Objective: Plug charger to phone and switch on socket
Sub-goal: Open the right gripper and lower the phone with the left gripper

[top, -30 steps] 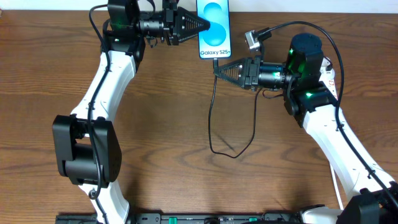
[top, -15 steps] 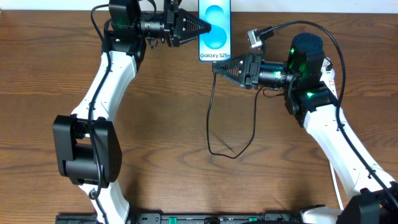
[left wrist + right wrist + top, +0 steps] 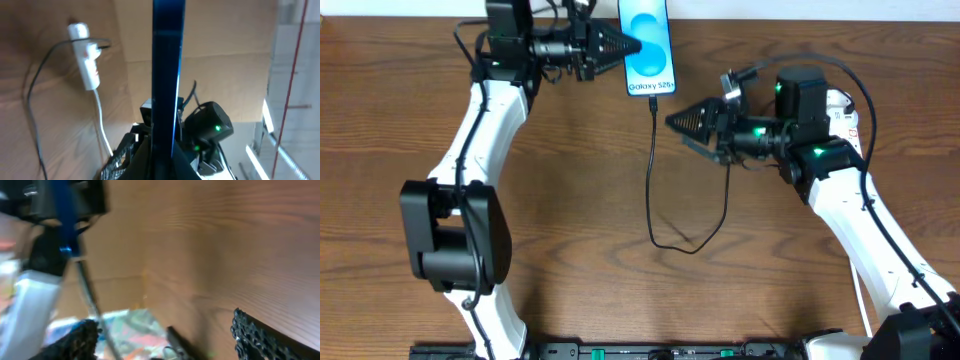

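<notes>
By table's (image 3: 560, 210) far edge, phone (image 3: 649, 50), charger (image 3: 652, 170) looping from its near end, right hand (image 3: 675, 127) beside it.

Open room offered by bare brown wooden bench (image 3: 570, 220) at left and near side. Centre crossed by long thin black charger cable (image 3: 651, 170), looped low. Far edge blocked by slim light-blue-screened phone (image 3: 649, 45). Narrow gap kept between cable and right claw (image 3: 676, 124).

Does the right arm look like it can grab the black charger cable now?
Probably yes. The right arm has its jaws open just beside the charger cable, which runs from the phone, with nothing between them.
</notes>
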`<action>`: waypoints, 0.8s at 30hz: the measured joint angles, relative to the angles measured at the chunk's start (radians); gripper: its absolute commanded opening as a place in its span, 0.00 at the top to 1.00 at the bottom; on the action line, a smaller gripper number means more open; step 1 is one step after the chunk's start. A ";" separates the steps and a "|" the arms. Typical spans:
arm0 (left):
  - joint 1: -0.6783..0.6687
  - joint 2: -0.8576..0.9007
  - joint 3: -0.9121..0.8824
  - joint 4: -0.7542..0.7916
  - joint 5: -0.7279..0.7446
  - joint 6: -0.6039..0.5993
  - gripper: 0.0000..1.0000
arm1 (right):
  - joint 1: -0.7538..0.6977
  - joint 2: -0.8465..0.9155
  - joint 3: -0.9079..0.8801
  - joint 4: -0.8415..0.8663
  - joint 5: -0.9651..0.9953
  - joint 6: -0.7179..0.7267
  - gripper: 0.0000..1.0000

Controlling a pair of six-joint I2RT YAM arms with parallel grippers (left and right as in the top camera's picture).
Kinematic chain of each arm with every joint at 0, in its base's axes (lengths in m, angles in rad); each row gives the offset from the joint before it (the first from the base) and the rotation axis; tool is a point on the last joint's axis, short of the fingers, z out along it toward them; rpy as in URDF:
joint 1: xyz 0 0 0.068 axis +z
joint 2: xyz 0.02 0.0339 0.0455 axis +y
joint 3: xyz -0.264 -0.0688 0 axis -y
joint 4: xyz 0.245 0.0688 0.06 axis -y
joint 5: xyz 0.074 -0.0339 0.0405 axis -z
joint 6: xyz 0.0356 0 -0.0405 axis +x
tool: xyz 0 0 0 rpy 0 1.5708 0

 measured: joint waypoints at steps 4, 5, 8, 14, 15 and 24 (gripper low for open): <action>-0.014 0.058 0.000 -0.152 -0.053 0.093 0.93 | 0.000 0.000 -0.001 -0.176 0.170 -0.066 0.13; -0.018 0.071 0.000 -0.174 -0.068 0.110 0.93 | 0.000 0.000 -0.001 -0.201 0.206 -0.079 0.12; -0.034 0.103 -0.001 -0.259 -0.122 0.183 0.93 | 0.000 0.000 -0.001 -0.254 0.296 -0.118 0.10; -0.117 0.122 -0.002 -0.461 -0.273 0.389 0.93 | -0.009 0.000 -0.001 -0.311 0.385 -0.193 0.08; -0.130 0.122 -0.002 -0.487 -0.300 0.423 0.93 | -0.013 0.000 -0.001 -0.320 0.387 -0.198 0.08; -0.181 0.123 -0.002 -0.678 -0.509 0.715 0.93 | -0.097 0.000 -0.001 -0.361 0.315 -0.274 0.08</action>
